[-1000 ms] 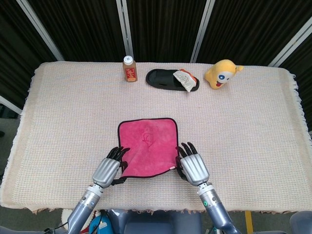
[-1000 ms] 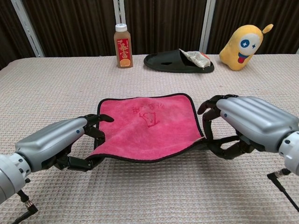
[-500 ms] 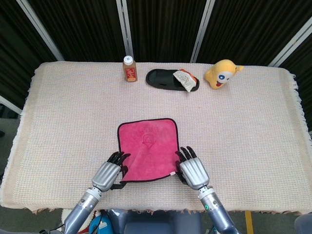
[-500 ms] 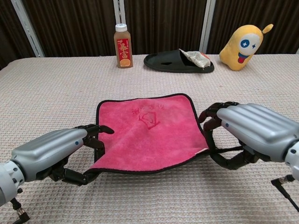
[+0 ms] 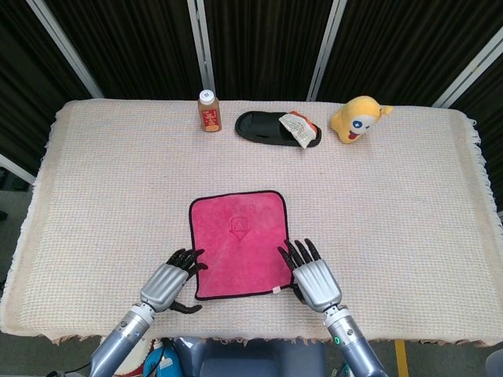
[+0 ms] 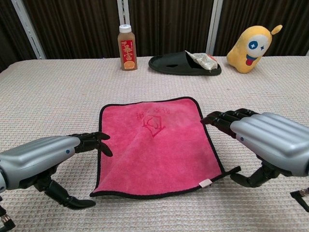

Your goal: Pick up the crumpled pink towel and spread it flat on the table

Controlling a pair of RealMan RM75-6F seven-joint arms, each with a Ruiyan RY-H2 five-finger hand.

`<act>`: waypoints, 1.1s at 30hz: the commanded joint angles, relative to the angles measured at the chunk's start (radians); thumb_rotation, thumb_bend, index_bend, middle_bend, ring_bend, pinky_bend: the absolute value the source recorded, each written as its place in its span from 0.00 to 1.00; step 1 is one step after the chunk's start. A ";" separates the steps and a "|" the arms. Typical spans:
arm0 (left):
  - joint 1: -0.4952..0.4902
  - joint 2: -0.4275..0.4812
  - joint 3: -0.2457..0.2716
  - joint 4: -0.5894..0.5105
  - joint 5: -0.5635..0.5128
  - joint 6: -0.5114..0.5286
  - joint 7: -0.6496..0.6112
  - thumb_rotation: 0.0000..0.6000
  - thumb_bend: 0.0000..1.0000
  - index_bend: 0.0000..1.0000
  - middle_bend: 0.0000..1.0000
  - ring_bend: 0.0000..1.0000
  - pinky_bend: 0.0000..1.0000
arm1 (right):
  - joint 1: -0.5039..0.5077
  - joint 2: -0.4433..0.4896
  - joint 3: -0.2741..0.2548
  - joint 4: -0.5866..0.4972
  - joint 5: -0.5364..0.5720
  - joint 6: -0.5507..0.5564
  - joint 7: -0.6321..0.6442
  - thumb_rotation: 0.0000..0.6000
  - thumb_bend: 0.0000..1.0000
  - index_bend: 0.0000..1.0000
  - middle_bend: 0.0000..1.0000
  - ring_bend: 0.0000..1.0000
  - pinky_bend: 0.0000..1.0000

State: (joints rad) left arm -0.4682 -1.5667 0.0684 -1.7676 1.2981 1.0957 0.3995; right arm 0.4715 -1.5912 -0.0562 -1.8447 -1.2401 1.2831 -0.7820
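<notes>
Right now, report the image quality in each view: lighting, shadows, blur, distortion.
Head view: even, soft lighting, no glare; the pink towel and orange juice bottle are sharp, and the table's edges flare outward toward the camera. Chest view: the left robot hand and right robot hand loom large and slightly soft up close, with faint shadows beneath them; the yellow plush toy stays crisp.
</notes>
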 commanded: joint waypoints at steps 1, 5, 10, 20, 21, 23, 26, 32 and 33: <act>0.001 0.039 0.004 -0.034 -0.008 -0.011 -0.014 1.00 0.00 0.08 0.00 0.00 0.00 | -0.012 0.024 0.001 -0.036 0.013 0.014 -0.035 1.00 0.27 0.00 0.00 0.00 0.00; 0.001 0.076 0.001 -0.047 0.001 -0.005 -0.009 1.00 0.01 0.04 0.00 0.00 0.00 | -0.022 0.042 0.009 -0.059 -0.006 0.030 -0.026 1.00 0.27 0.00 0.00 0.00 0.00; -0.013 0.103 -0.016 -0.039 0.002 -0.001 0.043 1.00 0.39 0.01 0.00 0.00 0.00 | -0.034 0.059 0.020 -0.051 -0.048 0.047 0.017 1.00 0.27 0.00 0.00 0.00 0.00; -0.088 0.067 -0.094 0.046 -0.113 -0.053 0.209 1.00 0.68 0.02 0.00 0.00 0.00 | -0.030 0.097 0.072 -0.037 -0.064 0.037 0.077 1.00 0.27 0.00 0.00 0.00 0.00; -0.093 0.061 -0.099 0.054 -0.124 -0.057 0.218 1.00 0.68 0.02 0.00 0.00 0.00 | -0.028 0.100 0.077 -0.036 -0.064 0.035 0.081 1.00 0.27 0.00 0.00 0.00 0.00; -0.110 0.042 -0.112 0.080 -0.157 -0.070 0.244 1.00 0.68 0.02 0.00 0.00 0.00 | -0.024 0.110 0.090 -0.032 -0.065 0.029 0.093 1.00 0.27 0.00 0.00 0.00 0.00; -0.150 -0.005 -0.132 0.156 -0.220 -0.104 0.304 1.00 0.68 0.02 0.00 0.00 0.00 | -0.014 0.130 0.122 -0.018 -0.052 0.018 0.118 1.00 0.27 0.00 0.00 0.00 0.00; -0.183 -0.058 -0.150 0.213 -0.276 -0.119 0.339 1.00 0.69 0.03 0.00 0.00 0.00 | -0.008 0.142 0.141 0.004 -0.038 -0.002 0.152 1.00 0.27 0.00 0.00 0.00 0.00; -0.189 -0.067 -0.152 0.224 -0.281 -0.120 0.343 1.00 0.69 0.02 0.00 0.00 0.00 | -0.007 0.142 0.143 0.009 -0.037 -0.005 0.157 1.00 0.27 0.00 0.00 0.00 0.00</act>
State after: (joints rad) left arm -0.6480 -1.6228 -0.0785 -1.5543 1.0257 0.9804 0.7363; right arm 0.4631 -1.4502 0.0846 -1.8387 -1.2791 1.2812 -0.6280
